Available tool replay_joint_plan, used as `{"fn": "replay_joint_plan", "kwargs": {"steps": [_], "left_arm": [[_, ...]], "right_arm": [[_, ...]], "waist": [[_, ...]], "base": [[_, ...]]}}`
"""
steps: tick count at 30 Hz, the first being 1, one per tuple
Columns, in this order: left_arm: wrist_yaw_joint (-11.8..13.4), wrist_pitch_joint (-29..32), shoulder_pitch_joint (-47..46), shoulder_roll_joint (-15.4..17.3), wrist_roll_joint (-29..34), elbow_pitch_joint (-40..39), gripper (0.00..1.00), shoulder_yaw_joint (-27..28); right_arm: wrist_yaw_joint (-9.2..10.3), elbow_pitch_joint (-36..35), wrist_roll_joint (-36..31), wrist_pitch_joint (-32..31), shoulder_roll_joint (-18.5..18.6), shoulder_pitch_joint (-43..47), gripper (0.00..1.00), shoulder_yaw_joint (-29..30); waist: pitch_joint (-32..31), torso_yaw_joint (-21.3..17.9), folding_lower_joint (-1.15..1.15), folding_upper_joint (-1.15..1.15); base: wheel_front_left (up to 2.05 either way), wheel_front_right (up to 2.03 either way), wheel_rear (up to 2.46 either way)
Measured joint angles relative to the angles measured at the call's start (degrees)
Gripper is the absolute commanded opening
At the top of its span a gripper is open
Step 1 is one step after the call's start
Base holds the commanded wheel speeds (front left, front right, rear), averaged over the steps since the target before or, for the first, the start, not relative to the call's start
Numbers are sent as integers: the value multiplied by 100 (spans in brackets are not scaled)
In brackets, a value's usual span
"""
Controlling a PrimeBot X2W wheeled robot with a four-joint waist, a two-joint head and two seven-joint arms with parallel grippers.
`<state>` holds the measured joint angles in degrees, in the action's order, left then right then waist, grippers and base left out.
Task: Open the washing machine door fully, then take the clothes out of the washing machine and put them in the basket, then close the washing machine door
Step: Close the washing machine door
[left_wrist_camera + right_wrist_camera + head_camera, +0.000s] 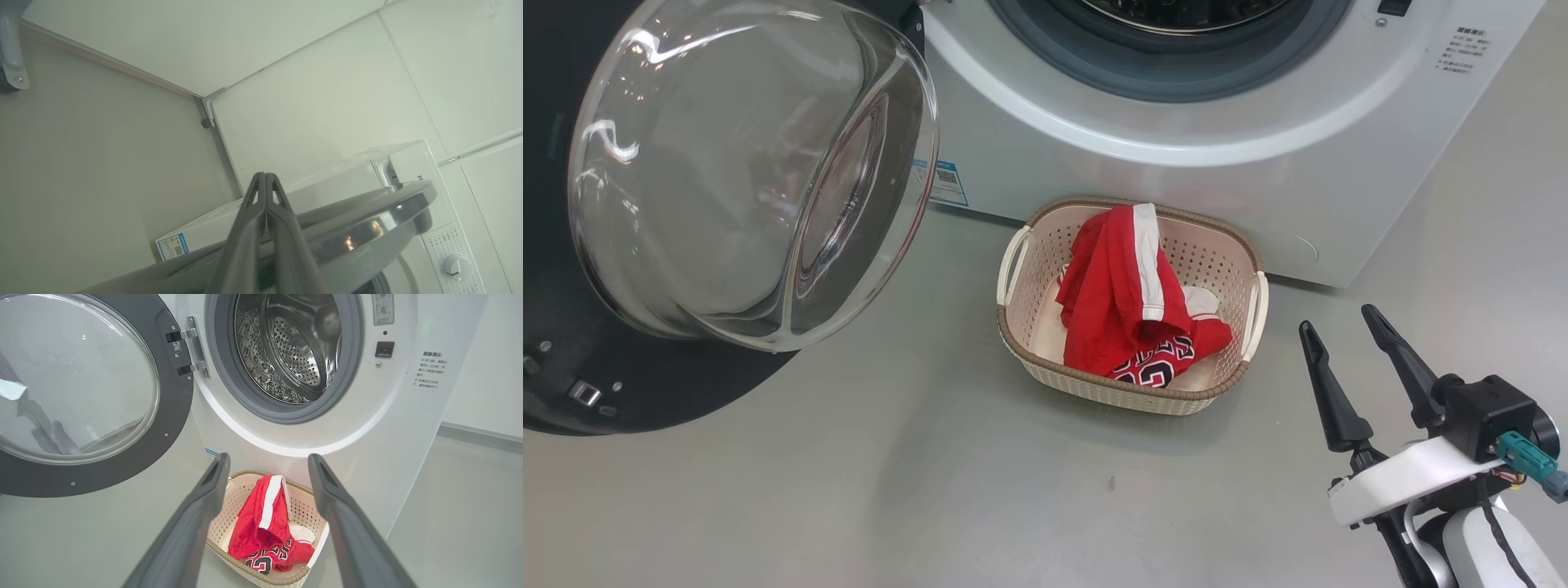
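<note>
The washing machine door stands swung wide open at the left, its glass bowl bulging toward me. The washing machine shows a bare steel drum. The red clothes lie in the cream basket on the floor in front of the machine. My right gripper is open and holds nothing, low at the right of the basket; in its own view the gripper points over the basket and clothes. My left gripper is shut, lying along the door's rim.
Grey floor spreads in front of the basket and to the right of the machine. A blue label sits at the machine's lower corner. White wall panels stand behind the machine, whose control knob shows beyond the door rim.
</note>
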<state>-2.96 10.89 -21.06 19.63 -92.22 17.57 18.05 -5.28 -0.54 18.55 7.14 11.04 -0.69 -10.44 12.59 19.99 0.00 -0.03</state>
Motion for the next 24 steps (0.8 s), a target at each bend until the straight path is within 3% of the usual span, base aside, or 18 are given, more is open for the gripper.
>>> {"fn": "replay_joint_plan", "kwargs": {"steps": [16,24], "left_arm": [[-322,397,658,-203,-480,-322,0,171],[-346,761,985,-493,-621,-671,0,-140]], "right_arm": [[-14,145,11,125,-127,-1,100,-82],[-14,282,63,227,-167,0,100,-82]], "waist": [[-113,-220,0,0],[-167,-375,0,0]], "base": [[0,0,0],[0,0,0]]}}
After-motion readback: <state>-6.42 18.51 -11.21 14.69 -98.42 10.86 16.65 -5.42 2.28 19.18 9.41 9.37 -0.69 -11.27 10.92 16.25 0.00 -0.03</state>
